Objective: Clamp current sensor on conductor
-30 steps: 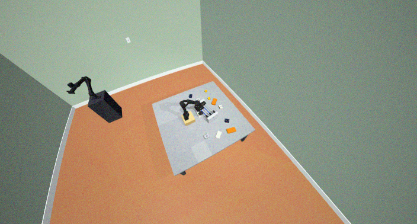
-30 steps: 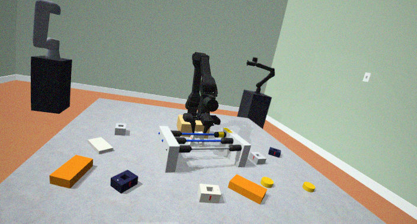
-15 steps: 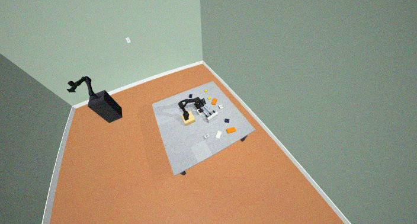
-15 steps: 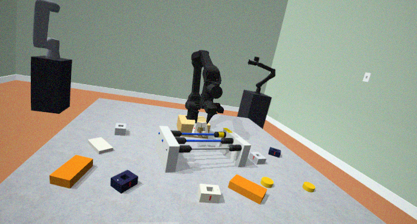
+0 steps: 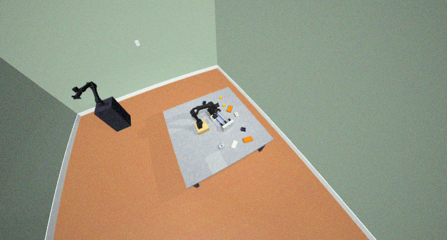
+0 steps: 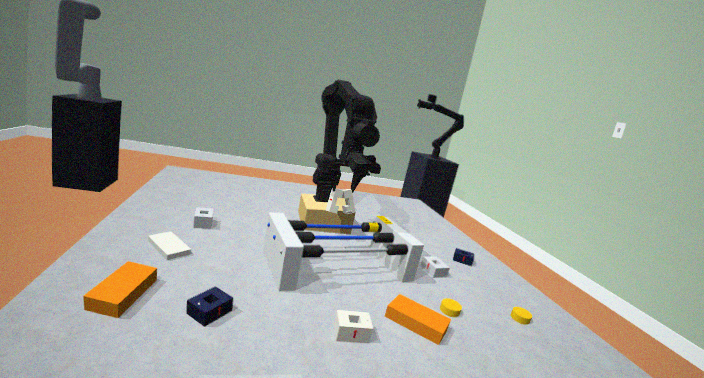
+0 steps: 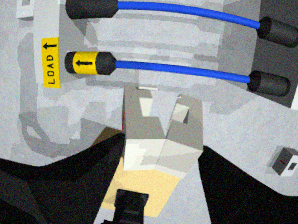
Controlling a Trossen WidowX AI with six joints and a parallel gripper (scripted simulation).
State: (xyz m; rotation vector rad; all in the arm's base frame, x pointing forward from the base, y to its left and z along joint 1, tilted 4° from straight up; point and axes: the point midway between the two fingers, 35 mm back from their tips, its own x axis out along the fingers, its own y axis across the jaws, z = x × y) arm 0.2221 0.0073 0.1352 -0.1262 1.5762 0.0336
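Note:
The pale split-core sensor [image 6: 348, 205] [image 7: 142, 152] is open, its two halves parted in a V. My gripper [image 6: 344, 191] [image 7: 162, 145] is shut on it, one finger on each side. It is in the air behind the LOAD conductor [image 6: 335, 226] [image 7: 185, 71], a blue cable. In the wrist view the parted jaws face the cable, which lies outside them. A yellow sleeve [image 6: 371, 227] [image 7: 82, 63] on the conductor has an arrow toward the yellow LOAD tag [image 6: 384, 219] [image 7: 50, 62]. A red mark shows on the sensor's LOAD-tag side; its direction is not readable.
A white rack [image 6: 284, 254] carries the LOAD cable, another blue cable [image 6: 345, 237] and a grey one [image 6: 357, 251]. Orange blocks [image 6: 122, 287] [image 6: 419, 318], dark blue sensors [image 6: 205, 309] [image 6: 464, 256], white and grey sensors [image 6: 354, 332] [image 6: 203, 220] and yellow discs [image 6: 451, 307] [image 6: 521, 315] lie around it.

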